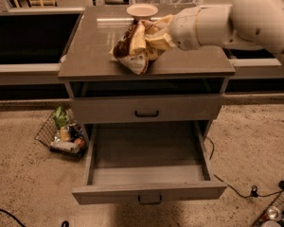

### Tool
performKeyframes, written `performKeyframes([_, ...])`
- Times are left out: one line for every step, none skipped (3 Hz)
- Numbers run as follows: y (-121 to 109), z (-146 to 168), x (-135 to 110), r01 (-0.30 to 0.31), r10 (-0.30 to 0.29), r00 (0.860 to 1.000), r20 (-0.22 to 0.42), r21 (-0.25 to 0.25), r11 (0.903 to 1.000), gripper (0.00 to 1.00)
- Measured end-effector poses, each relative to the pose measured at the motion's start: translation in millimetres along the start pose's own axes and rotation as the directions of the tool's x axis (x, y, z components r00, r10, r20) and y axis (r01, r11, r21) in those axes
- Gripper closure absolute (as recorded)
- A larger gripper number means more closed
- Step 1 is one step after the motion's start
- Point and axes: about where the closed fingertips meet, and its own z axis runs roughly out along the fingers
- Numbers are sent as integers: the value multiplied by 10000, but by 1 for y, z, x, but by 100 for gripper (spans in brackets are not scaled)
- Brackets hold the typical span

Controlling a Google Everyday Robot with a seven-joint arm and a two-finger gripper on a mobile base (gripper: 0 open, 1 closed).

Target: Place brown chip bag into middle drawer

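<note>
The brown chip bag (138,46) is crumpled, dark brown with tan-yellow panels, and sits over the front middle of the cabinet top (94,56). My gripper (164,37) reaches in from the right and is shut on the bag's right end; the bag hides most of the fingers. The bag's lower end is in the air above the top near the front edge. The middle drawer (146,150) is pulled out below, its inside empty, with a small dark handle on its front (149,200).
A small cream bowl (142,11) stands at the back of the top, just behind the bag. A closed drawer front with a black handle (146,113) is above the open drawer. A wire basket of items (62,135) lies on the floor at left. Cables and clutter (274,207) are at lower right.
</note>
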Motion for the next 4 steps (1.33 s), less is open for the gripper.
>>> performKeyframes([53, -32, -30, 358, -284, 9898, 1393, -508, 9981, 100])
performKeyframes([53, -66, -37, 530, -517, 9843, 1689, -35, 9986, 100])
performKeyframes([53, -66, -36, 530, -518, 9847, 1665, -29, 9986, 100])
performKeyframes([64, -64, -42, 780, -682, 9740, 2162, -370, 9963, 100])
